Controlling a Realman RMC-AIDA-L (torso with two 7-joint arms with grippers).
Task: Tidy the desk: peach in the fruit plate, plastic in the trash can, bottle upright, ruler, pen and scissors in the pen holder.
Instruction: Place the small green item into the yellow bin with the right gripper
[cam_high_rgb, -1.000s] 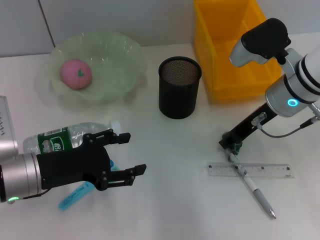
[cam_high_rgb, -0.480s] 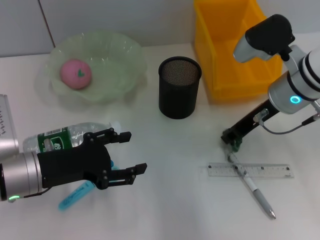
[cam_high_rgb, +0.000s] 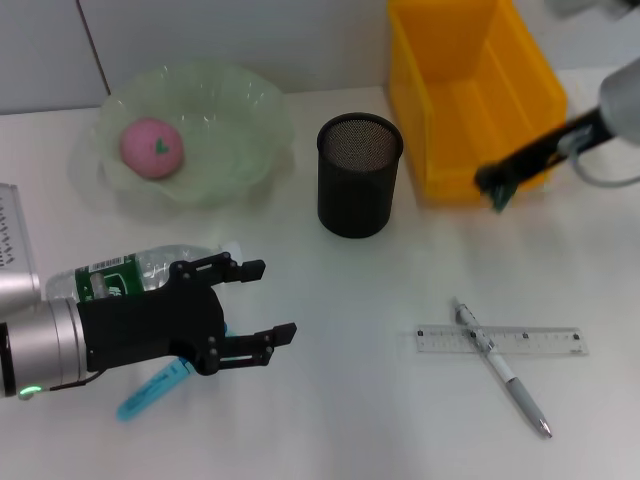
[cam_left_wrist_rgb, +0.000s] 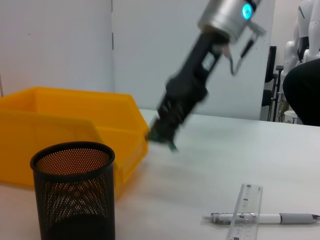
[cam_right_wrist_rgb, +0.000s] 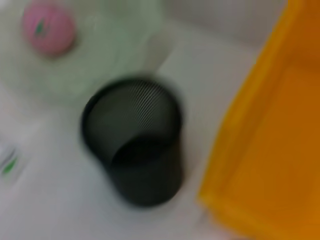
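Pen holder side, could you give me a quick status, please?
Right pincer at yellow bin, grip unclear. Left pincer open over lying bottle. Pen, ruler still outside mesh pen holder.

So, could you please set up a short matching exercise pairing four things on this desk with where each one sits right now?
Things:
1. peach
2. pen
3. bottle
4. pen holder

Places:
A. lying across the ruler
B. upright between the plate and the yellow bin
C. in the green fruit plate
D. on its side behind the left gripper

Pairs: 1-C, 2-A, 3-D, 4-B
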